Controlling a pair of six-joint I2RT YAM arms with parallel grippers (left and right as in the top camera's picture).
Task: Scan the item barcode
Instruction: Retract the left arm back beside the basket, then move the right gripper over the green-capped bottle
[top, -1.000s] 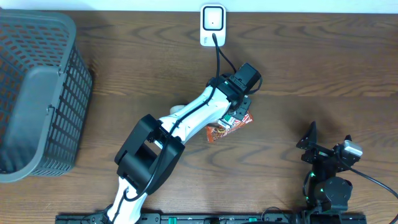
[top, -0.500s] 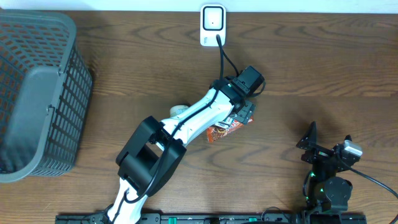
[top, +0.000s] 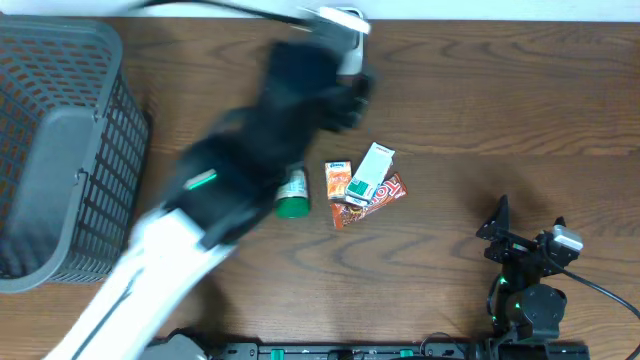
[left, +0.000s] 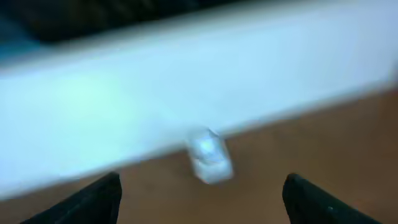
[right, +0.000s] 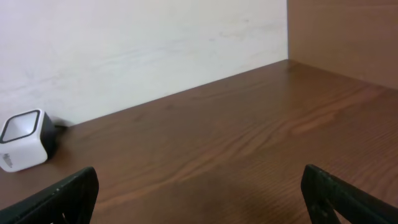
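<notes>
1. The left gripper (left: 202, 186) is spread wide with nothing between its fingers: released and empty. In its own camera the scanner (left: 208, 155) sits dead ahead as a soft white block at the foot of the wall.
2. The goods all lie mid-table, well apart from the scanner. A white-and-green box (top: 372, 170) lies across a red packet (top: 388, 192), an orange carton (top: 339, 180) is just beside them, and a green bottle (top: 292, 197) lies to their left. All rest on the table (top: 480, 120), and neither claw touches any of them.
3. My read on progress is that no item is being shown to the scanner right now. The frames cannot say which of the four is the one to scan, or whether any has had its read. For a scan to happen from here, an item must be gripped, carried to the far edge and held with its barcode to the scanner.
4. The right gripper (top: 528, 222) sits at the near right corner with its fingers wide apart, holding nothing.
5. The overhead view alone shows the items and the grey basket (top: 60, 150) at the left. There, though, the left arm is one big blur that partly covers the scanner.
6. The left wrist view settles that claw's open state but shows none of the items.
7. The right wrist view gives the sharpest look at the scanner against the wall, again with no items in sight.
</notes>
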